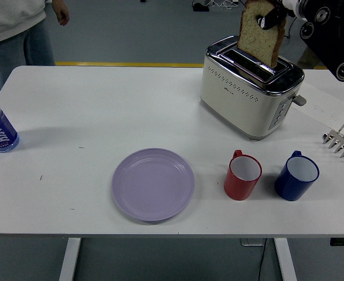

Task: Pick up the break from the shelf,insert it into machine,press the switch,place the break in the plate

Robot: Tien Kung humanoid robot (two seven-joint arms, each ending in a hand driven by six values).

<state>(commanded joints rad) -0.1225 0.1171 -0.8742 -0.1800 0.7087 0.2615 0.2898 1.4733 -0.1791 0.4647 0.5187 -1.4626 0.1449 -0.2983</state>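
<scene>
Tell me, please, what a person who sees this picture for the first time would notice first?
Most likely the bread slice, held upright by the right hand at the top of the picture, its lower edge at a slot of the shiny toaster at the far right of the table. Next come the purple plate at the near middle and the red cup and blue cup to its right.

Bright, even overhead light; soft shadows, mild glare on the toaster (251, 93); sharp focus.
</scene>
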